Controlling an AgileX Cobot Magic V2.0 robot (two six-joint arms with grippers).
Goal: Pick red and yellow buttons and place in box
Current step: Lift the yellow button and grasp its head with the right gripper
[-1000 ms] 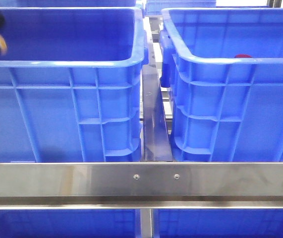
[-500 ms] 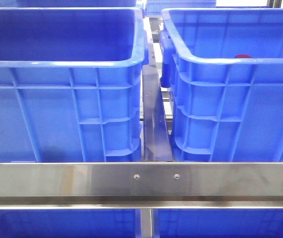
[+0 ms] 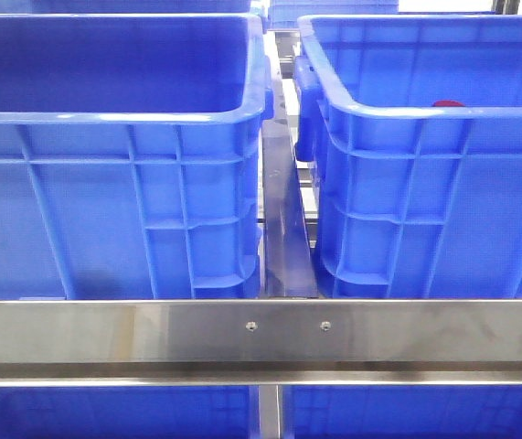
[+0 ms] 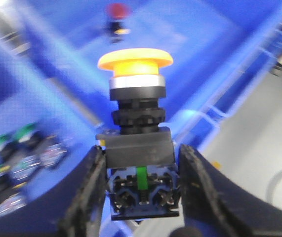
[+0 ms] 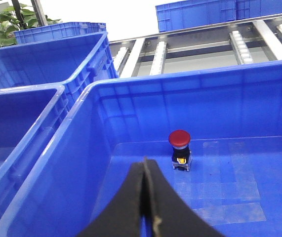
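Note:
In the left wrist view my left gripper [image 4: 141, 154] is shut on the yellow button [image 4: 136, 63], gripping its black body with the orange-yellow cap pointing away. The view is blurred; blue crate floor lies beyond, with the red button [image 4: 116, 11] far off. In the right wrist view my right gripper [image 5: 144, 164] is shut and empty above the box [image 5: 205, 106]. The red button [image 5: 180, 147] stands upright on its floor, ahead of the fingertips. In the front view the box's rim [image 3: 407, 112] is at the right with a sliver of red [image 3: 448, 103] above it. Neither gripper shows there.
A second blue crate [image 3: 105, 117] stands at the left of the front view, with a metal rail [image 3: 261, 329] across the front. Several green-capped buttons [image 4: 12, 145] lie in a crate in the left wrist view. More crates [image 5: 57, 32] and roller tracks [image 5: 239, 47] stand behind.
Earlier my left gripper with the yellow button showed at the far left edge of the front view; it has since left that view. The crates have not moved.

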